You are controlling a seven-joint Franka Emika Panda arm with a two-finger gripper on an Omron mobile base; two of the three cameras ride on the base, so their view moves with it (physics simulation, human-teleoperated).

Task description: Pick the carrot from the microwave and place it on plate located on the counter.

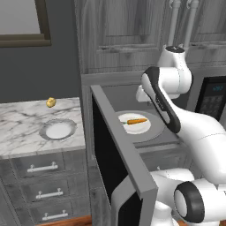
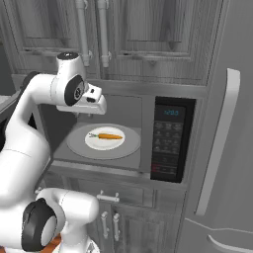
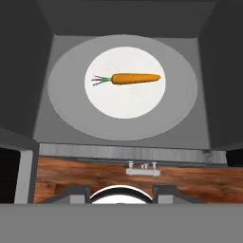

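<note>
Carrot (image 3: pixel 135 78) lies flat on the small white plate (image 3: pixel 124 102) at the centre of the grey turntable (image 3: pixel 66 102) inside the microwave (image 1: pixel 128 95), green stem toward the open door side, tip toward the control panel (image 2: pixel 165 143). Nothing touches it.

Microwave door (image 1: pixel 117 159) is swung fully open, so access is free. Our gripper (image 2: pixel 94 105) hangs at the cavity mouth, above and in front of the turntable, well apart from the carrot. The jaws are apart: the fingertips show well separated at the bottom edge of the hand view.

Step in hand, as we judge it: approach for the pick, no grasp yet.

Next move calls for going forward and down into the cavity, staying under its roof, and straddling the carrot across its slim width near mid-length.

Target plate (image 1: pixel 58 130), grey rim, sits on the counter (image 1: pixel 22 119) near its front edge, on the door side. A yellow lump (image 1: pixel 51 102) sits toward the back edge. The open door stands between cavity and counter, so we'd lift out and over it.
</note>
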